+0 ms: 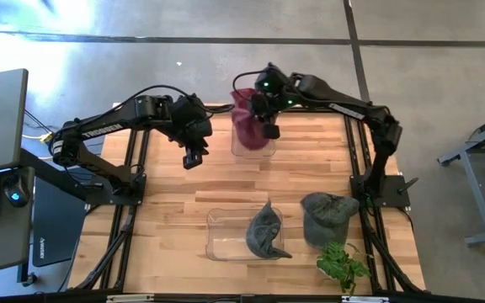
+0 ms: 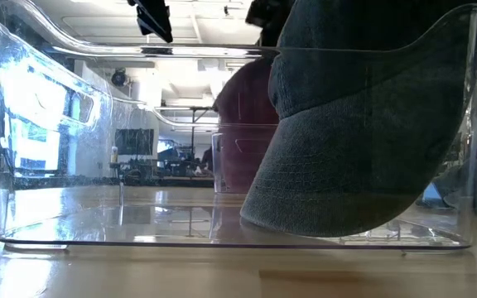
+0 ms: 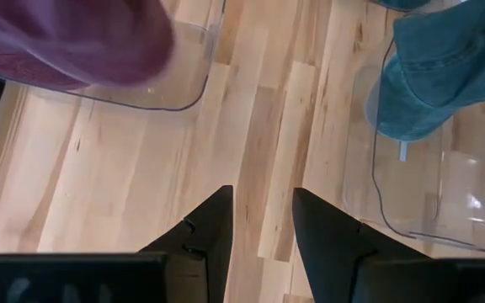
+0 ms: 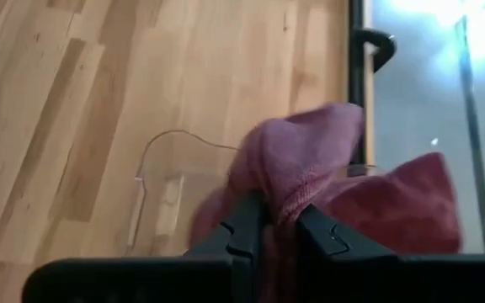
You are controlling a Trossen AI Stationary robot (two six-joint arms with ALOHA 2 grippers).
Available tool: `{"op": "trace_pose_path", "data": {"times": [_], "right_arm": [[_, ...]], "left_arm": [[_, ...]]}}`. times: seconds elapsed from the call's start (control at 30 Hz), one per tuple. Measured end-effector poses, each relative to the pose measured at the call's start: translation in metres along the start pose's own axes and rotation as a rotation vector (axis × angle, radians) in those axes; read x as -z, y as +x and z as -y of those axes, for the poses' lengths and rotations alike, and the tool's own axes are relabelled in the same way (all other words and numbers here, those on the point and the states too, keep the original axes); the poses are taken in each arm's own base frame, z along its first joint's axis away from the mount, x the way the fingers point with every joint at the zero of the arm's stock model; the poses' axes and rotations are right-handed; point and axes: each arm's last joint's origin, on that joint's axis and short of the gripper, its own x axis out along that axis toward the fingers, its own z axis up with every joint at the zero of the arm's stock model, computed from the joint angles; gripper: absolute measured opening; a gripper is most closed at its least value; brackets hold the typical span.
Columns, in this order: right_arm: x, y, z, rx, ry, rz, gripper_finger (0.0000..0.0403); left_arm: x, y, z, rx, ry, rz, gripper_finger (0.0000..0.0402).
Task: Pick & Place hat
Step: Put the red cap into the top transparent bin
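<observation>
Maroon cloth of the hat is pinched between the fingers of my right claw, which holds it above the clear bin at the far side of the table. To do this well I should lower until the hat sits inside the walls, and only then let go. My left claw, fingers a little apart and holding nothing, waits nearby over bare wood.

3 hats are showing on the bench: 1 maroon hat, 1 dark grey hat and 1 grey-green hat. 2 clear bins are sitting there, the far bin and the near bin. 1 green plant is lying at the near edge. 2 arms are reaching in, each carrying 1 claw: the left claw and the right claw.
</observation>
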Motion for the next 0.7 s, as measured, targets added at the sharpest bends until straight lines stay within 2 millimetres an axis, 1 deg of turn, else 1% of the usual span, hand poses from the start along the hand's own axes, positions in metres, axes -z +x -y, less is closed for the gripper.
{"op": "trace_pose_path", "data": {"times": [0.07, 0.17, 0.23, 0.37, 0.53, 0.63, 0.7], "right_arm": [[0.002, 0.011, 0.001, -0.007, 0.003, -0.023, 0.0024], [0.004, 0.021, 0.003, 0.034, 0.001, -0.065, 0.0021], [0.004, 0.024, 0.007, 0.089, -0.003, -0.083, 0.0023], [0.007, 0.025, 0.016, 0.178, 0.011, -0.105, 0.0042], [0.017, 0.028, 0.025, 0.148, 0.06, -0.122, 0.004], [0.024, 0.039, 0.031, 0.14, 0.111, -0.147, 0.0039], [0.027, 0.045, 0.035, 0.146, 0.127, -0.149, 0.0047]], "left_arm": [[0.0, 0.0, 0.0, -0.001, 0.0, 0.0, 0.0121], [0.0, 0.0, 0.0, -0.001, -0.001, 0.0, 0.0121], [0.0, 0.0, 0.0, -0.001, -0.001, 0.0, 0.0121], [0.0, 0.0, 0.0, -0.001, -0.001, 0.0, 0.0121], [0.0, 0.0, 0.0, -0.001, 0.002, 0.005, 0.0121], [-0.003, 0.0, 0.0, -0.001, 0.005, 0.028, 0.0121], [-0.004, 0.0, 0.0, -0.001, 0.008, 0.046, 0.0121]]}}
